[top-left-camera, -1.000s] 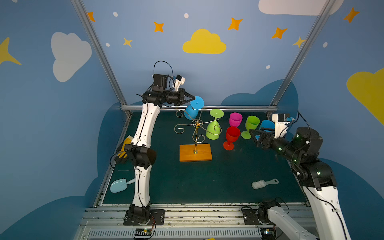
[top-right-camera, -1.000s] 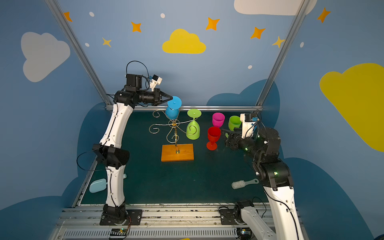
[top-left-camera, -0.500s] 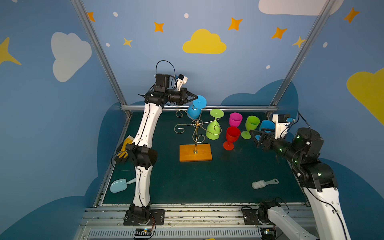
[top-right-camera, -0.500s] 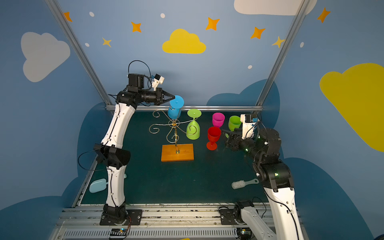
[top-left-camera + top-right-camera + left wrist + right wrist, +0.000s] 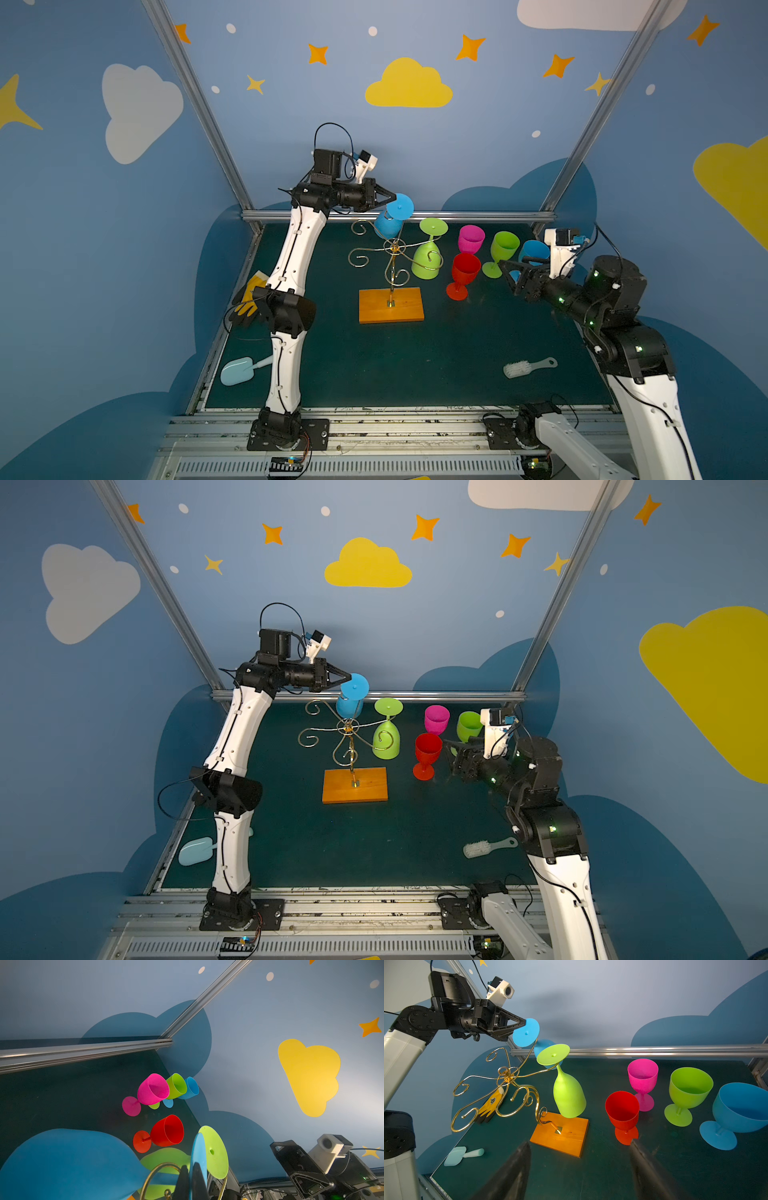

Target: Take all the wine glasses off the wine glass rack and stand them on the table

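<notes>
Blue plastic wine glass point(image 5: 387, 226) on the gold wire rack point(image 5: 374, 308): we judge it light, slick. Left gripper point(image 5: 522, 1024) pinches its foot rim; right gripper point(image 5: 580, 1142) stands spread.

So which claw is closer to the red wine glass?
Right. In a top view the open right claw sits low, just right of the red wine glass. The left claw is high at the wine glass rack, pinching the blue wine glass's foot.

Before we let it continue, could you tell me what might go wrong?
The left gripper pinches the blue glass only by its foot rim, so it could slip. Its stem sits in a hook of the rack; a snag could tip the rack or shake off the green glass.
</notes>
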Available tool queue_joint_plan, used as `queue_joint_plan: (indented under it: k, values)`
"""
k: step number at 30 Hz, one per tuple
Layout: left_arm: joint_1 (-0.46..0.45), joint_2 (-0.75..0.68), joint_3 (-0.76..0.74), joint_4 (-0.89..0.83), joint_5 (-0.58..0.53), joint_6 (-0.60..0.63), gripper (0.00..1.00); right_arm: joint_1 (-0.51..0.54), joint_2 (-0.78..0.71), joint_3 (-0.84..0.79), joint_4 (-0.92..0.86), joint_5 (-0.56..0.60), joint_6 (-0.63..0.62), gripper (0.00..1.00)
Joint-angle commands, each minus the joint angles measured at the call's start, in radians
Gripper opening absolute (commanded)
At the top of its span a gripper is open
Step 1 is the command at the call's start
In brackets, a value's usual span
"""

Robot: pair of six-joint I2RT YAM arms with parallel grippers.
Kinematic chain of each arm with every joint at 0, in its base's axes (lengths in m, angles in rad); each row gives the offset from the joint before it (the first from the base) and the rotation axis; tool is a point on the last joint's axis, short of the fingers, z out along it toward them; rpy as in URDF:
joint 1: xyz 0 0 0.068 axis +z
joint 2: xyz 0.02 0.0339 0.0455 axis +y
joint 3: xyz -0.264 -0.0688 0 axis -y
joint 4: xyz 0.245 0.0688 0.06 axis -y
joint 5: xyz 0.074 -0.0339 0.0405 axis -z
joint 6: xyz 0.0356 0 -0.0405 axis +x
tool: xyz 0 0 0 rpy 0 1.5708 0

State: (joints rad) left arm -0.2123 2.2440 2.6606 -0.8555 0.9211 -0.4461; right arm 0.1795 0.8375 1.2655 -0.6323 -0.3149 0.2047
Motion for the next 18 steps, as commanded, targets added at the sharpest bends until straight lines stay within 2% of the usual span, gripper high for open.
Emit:
queue_joint_plan:
  k: [1, 18]
  values:
    - [-0.001, -0.008, -0.002, -0.04, 0.026, 0.048, 0.03, 0.002, -0.005, 0.011, 0.003, 0.0, -0.001, 0.74]
    - [0.009, -0.033, -0.005, -0.117, 0.021, 0.104, 0.03, 0.002, -0.019, 0.009, -0.007, 0.003, 0.004, 0.74]
